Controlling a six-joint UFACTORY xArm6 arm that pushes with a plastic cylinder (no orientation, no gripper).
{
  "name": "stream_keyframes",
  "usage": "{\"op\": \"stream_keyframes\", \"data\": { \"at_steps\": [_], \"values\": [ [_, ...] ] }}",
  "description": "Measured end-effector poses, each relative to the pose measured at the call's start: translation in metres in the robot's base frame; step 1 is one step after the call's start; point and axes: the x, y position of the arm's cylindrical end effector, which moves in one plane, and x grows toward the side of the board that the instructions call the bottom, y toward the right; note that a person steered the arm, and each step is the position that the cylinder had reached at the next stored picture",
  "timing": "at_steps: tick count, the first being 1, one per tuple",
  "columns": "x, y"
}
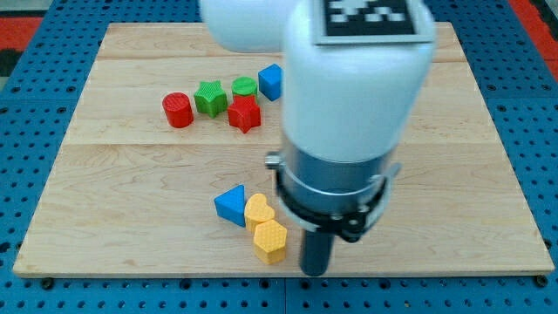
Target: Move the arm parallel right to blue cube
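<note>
- Blue cube (270,81) sits toward the desk's (131,174) top edge, about midway along it, partly hidden on its right by the arm's white housing (357,78).
- Just left of it is a green cylinder (244,86), then a green star (210,97); a red star (245,114) lies just below, and a red cylinder (177,110) ends the group on the left.
- Near the bottom edge lie a blue triangle (232,205), a yellow heart (259,212) and a yellow hexagon (270,241), packed close together.
- My tip (316,270) rests by the bottom edge, just right of the yellow hexagon, well apart from the blue cube.
- No hand here: the arm ends in a plain rod, nothing gripped.
- A black-and-white marker (370,17) tops the housing; no readable writing.
</note>
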Motion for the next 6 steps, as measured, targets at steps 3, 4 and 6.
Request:
{"op": "stream_keyframes", "data": {
  "at_steps": [3, 4, 6],
  "values": [
    [-0.013, -0.043],
    [-0.016, -0.042],
    [-0.082, 0.083]
  ]
}}
